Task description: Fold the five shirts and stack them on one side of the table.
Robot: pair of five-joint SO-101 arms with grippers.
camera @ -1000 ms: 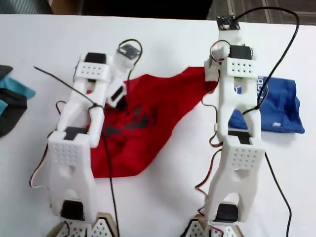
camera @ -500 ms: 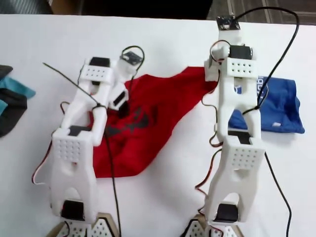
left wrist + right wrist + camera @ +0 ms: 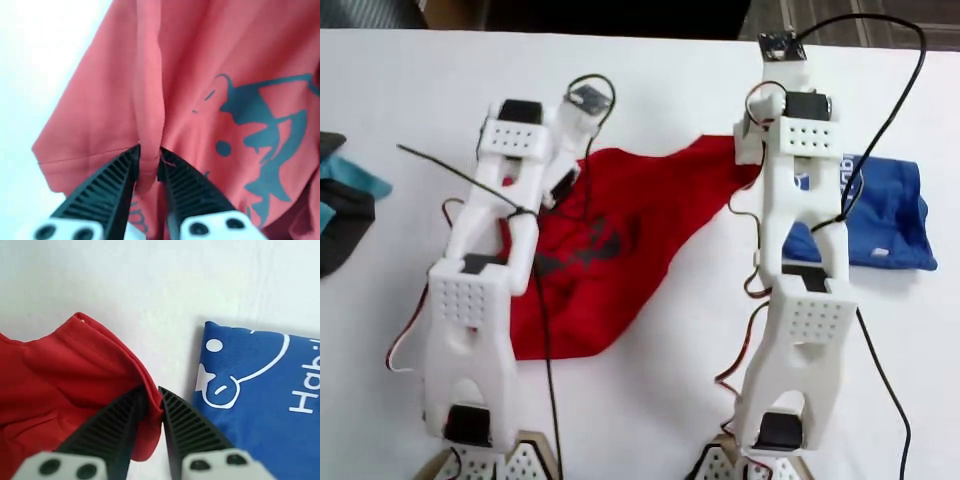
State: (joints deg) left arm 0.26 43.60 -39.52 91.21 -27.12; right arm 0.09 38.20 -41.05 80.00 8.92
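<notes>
Dark and teal clothes point(image 3: 342, 205) lie at the tabletop's point(image 3: 670, 340) left edge. The left gripper point(image 3: 149, 152) has its fingers pinching a raised fold of the red shirt point(image 3: 610, 250), which lies spread mid-tabletop. The right gripper point(image 3: 151, 392) has its fingers pinching that shirt's far right corner, just beside the folded blue shirt point(image 3: 885, 215).
</notes>
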